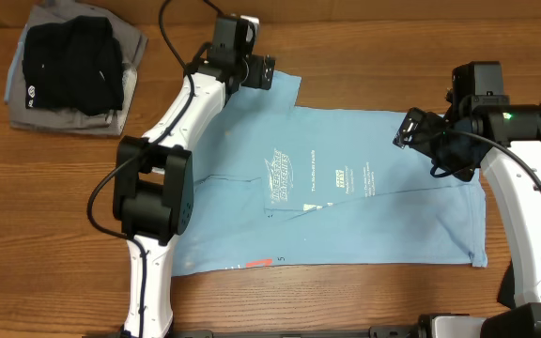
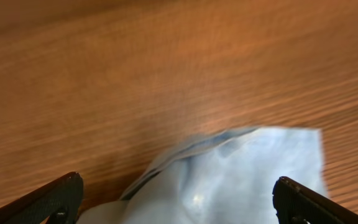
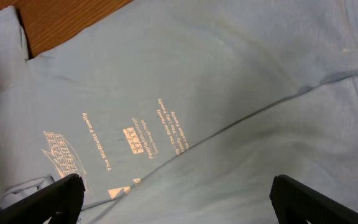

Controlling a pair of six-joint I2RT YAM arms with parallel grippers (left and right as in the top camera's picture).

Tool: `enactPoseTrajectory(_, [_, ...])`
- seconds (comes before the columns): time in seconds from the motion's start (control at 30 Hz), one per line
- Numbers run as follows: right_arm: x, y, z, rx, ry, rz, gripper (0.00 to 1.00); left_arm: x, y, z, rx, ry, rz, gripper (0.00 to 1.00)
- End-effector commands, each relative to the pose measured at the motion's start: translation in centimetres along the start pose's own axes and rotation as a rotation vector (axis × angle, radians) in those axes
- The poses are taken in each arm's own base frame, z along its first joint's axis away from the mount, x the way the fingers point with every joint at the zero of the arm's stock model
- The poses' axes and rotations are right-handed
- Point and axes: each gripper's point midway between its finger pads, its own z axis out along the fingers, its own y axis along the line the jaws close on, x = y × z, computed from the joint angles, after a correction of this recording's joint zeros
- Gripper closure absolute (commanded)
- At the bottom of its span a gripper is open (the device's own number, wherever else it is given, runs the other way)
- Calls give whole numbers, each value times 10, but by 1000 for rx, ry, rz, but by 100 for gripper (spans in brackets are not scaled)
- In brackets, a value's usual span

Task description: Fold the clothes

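The light blue T-shirt [image 1: 346, 202] lies spread on the wooden table, white logos facing up, with a bit of red print at its lower left edge. My left gripper [image 1: 263, 72] is open above the shirt's upper left sleeve corner [image 2: 241, 174], fingers either side of the cloth. My right gripper [image 1: 409, 130] is open and hovers over the shirt's upper right part; its view shows the logos and a diagonal crease [image 3: 185, 124].
A stack of black and grey folded garments [image 1: 71, 68] sits at the far left corner of the table. Bare wood [image 1: 364, 47] lies beyond the shirt and along the front edge.
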Motion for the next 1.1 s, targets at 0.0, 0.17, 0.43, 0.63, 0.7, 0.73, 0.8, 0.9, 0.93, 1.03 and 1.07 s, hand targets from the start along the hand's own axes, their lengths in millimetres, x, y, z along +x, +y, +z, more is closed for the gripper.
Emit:
enactPoseTrajectory(0.0, [-2, -2, -2, 8, -11, -4, 0, 11, 10, 22, -3, 17, 18, 0])
enactPoseTrajectory(0.17, [-2, -3, -2, 9, -10, -4, 0, 19, 10, 39, 0, 12, 17, 0])
enactPoseTrajectory(0.43, [-2, -2, -2, 7, -12, -4, 0, 36, 11, 62, 3, 25, 17, 0])
enactPoseTrajectory(0.63, [-12, -8, -3, 44, -59, 11, 0, 37, 11, 64, 2, 26, 17, 38])
enactPoseTrajectory(0.7, [-19, -13, -4, 68, -92, 42, 0, 38, 11, 64, 2, 29, 17, 56])
enactPoseTrajectory(0.73, [-22, -15, -4, 72, -104, 56, 0, 38, 11, 64, 2, 31, 17, 61])
enactPoseTrajectory(0.8, [-32, -18, -5, 62, -133, 84, 0, 39, 11, 64, 2, 34, 17, 70])
enactPoseTrajectory(0.9, [-54, -27, -9, 46, -204, 128, 0, 41, 11, 64, 2, 42, 17, 76])
enactPoseTrajectory(0.93, [-62, -31, -11, 41, -229, 145, 0, 42, 11, 64, 1, 45, 17, 76])
enactPoseTrajectory(1.03, [-83, -47, -16, 36, -296, 197, 0, 44, 11, 63, 1, 55, 17, 81])
enactPoseTrajectory(1.07, [-90, -52, -16, 36, -313, 212, 0, 45, 11, 63, 1, 58, 17, 83])
